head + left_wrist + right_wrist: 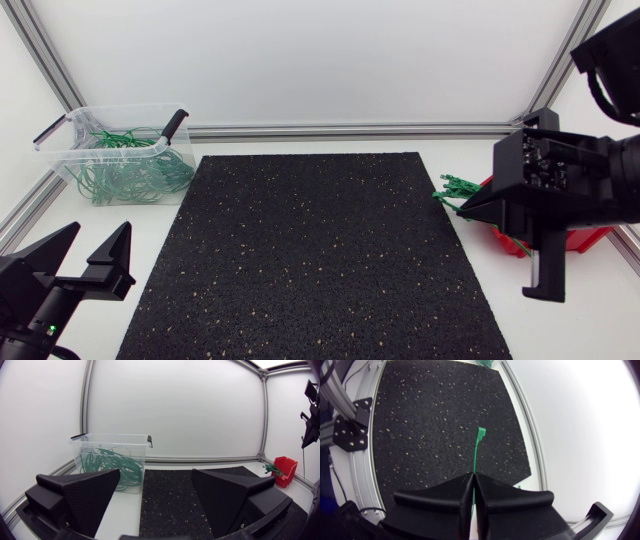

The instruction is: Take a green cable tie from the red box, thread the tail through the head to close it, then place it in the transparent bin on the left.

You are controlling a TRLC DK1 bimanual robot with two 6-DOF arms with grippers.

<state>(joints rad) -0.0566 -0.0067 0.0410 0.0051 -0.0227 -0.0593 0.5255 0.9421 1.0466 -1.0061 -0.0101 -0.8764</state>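
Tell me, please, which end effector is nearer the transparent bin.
Left. The left end effector is open on the same side as the transparent bin; the right end effector is at the opposite side, by the red box, shut on a green cable tie.

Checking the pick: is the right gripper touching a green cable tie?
Touching. Right wrist view: the right gripper pinches the green cable tie from both sides.

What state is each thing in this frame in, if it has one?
left gripper: open, empty.
right gripper: shut on green cable tie.
green cable tie: straight, not yet closed.
transparent bin: lidless, holding looped ties.
red box: open, loose ties sticking out.
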